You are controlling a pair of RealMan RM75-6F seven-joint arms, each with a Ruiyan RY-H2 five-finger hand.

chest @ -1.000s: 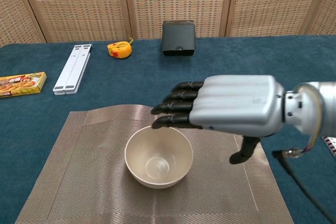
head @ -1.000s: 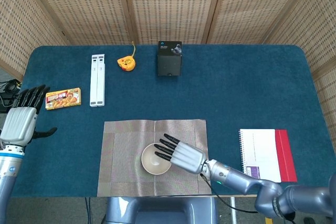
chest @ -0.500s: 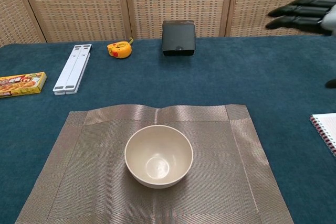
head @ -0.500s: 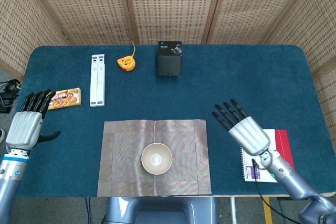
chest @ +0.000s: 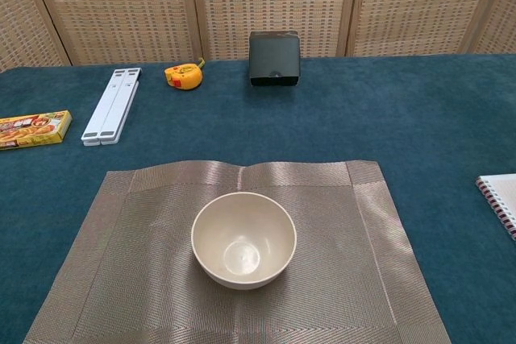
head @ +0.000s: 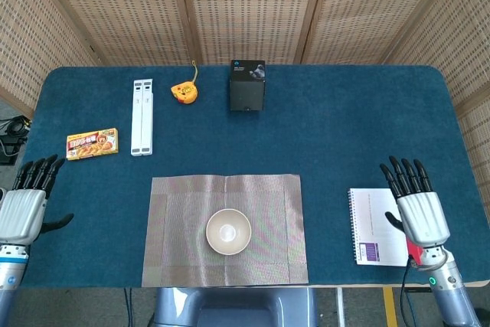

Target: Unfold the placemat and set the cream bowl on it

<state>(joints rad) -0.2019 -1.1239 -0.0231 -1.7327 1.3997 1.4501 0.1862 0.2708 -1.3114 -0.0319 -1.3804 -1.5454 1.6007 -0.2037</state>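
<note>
Probably a lab: woven screens (head: 245,5) around a blue-clothed table (head: 344,120).

Cream bowl (head: 228,230) upright, centred on the unfolded, flat placemat (head: 176,212).

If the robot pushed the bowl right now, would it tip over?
Probably not: the cream bowl stands upright on a flat base on the placemat. It would likely slide. It looks hard and glossy, so possibly slippery to grip.

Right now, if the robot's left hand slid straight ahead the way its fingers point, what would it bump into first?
Probably the yellow snack box. The left hand points up the table and slightly right, open. Only blue cloth lies between; height is unclear, so it might pass above.
</note>
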